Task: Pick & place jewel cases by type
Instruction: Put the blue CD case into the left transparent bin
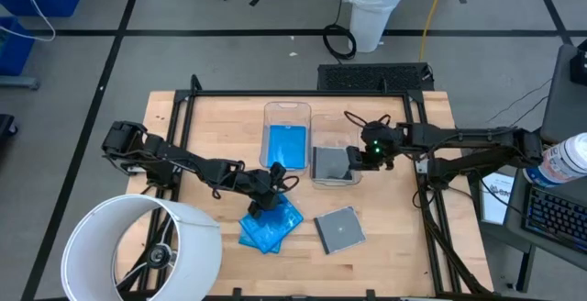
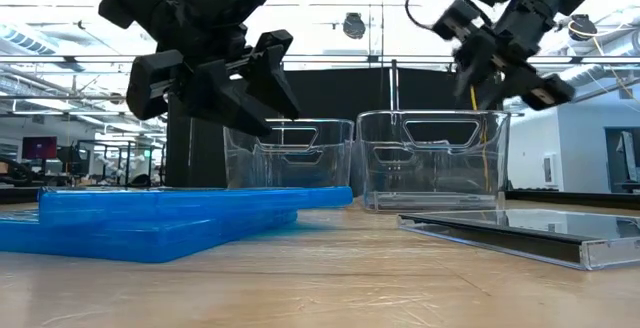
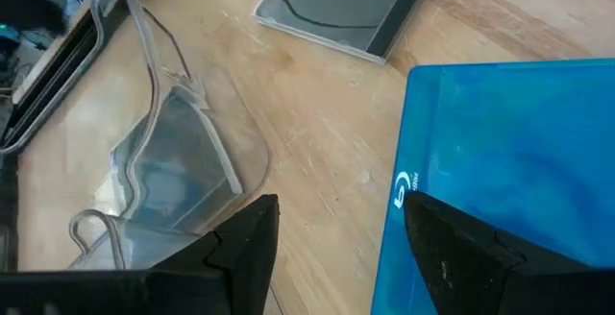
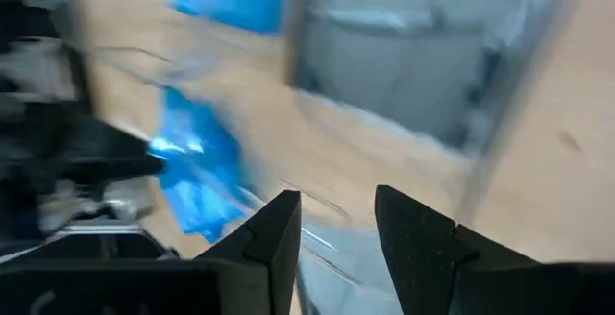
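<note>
wood table, two bins, lab floor around it

the table [image 1: 385, 246] is pale wood in a black frame, on grey floor with dark lines; a white bucket [image 1: 378, 7] stands beyond. blue cases [image 1: 271, 226] lie stacked near the front, a grey case [image 1: 340, 229] beside them. the left gripper [image 1: 271, 198] hangs open and empty over the blue stack. the right gripper [image 1: 358, 157], part open and empty, is over the right bin [image 1: 334, 165], which holds a grey case; the left bin [image 1: 286, 140] holds a blue one.
</note>
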Available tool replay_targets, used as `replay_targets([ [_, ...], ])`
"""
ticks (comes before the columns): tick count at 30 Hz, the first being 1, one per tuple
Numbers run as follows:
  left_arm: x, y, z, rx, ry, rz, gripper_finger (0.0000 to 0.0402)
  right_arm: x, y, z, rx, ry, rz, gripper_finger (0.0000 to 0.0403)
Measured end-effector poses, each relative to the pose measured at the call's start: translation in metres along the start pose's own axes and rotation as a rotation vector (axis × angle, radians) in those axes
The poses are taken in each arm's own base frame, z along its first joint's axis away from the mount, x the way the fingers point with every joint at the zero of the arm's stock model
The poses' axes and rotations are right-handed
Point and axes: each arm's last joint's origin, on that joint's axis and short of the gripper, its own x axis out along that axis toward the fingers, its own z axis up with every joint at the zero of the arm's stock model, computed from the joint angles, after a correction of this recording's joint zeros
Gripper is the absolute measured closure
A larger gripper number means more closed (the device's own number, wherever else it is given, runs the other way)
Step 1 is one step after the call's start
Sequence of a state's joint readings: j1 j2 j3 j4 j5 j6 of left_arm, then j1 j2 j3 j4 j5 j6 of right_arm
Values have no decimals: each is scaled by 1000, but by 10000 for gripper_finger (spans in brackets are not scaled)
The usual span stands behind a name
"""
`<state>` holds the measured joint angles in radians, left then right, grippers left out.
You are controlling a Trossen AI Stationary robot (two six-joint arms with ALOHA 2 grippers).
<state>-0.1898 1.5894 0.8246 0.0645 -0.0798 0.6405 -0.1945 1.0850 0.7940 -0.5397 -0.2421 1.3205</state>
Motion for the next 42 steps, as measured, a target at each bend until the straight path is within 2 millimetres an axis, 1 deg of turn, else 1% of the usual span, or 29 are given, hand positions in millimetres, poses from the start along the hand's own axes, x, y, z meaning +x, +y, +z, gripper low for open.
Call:
replay_targets([
  [3,0,2,1,-1,-1,36,174,-9,9,3,-144,-81,107,273],
  [7,-3,7,4,31,5,122,174,-27,24,5,-456,-267,258,273],
  [10,-8,11,7,103,11,170,174,-43,33,5,-691,-424,335,273],
  [12,-11,19,12,140,8,201,174,-53,37,4,-821,-498,377,273],
  [14,-17,27,11,168,29,213,174,-60,39,2,-916,-559,406,273],
  [16,-23,40,14,181,21,230,175,-65,40,1,-1019,-602,401,273],
  [18,-32,52,10,168,27,215,183,-63,39,0,-1149,-614,356,273],
  [20,-38,66,8,134,9,210,205,-60,37,0,-1280,-629,307,273],
  [22,-48,77,0,91,-4,186,238,-54,35,0,-1386,-653,246,276],
  [24,-55,89,-8,41,-53,174,276,-50,33,0,-1450,-709,142,285],
  [26,-63,97,-18,-24,-78,127,318,-46,29,1,-1483,-763,29,301],
  [29,-71,105,-28,-103,-138,75,378,-43,24,2,-1529,-812,-74,334],
  [30,-73,107,-31,-125,-156,41,389,-42,23,1,-1552,-820,-85,349],
  [32,-75,108,-37,-158,-188,-28,392,-39,21,-2,-1607,-833,-78,381],
  [34,-75,108,-43,-167,-232,-73,391,-34,19,-7,-1678,-843,-42,396],
  [37,-74,105,-54,-172,-275,-114,397,-28,15,-16,-1721,-876,15,395],
  [40,-81,103,-66,-223,-325,-121,395,-26,10,-23,-1718,-920,83,401],
  [42,-82,96,-77,-240,-343,-115,396,-27,7,-28,-1711,-927,127,401],
])
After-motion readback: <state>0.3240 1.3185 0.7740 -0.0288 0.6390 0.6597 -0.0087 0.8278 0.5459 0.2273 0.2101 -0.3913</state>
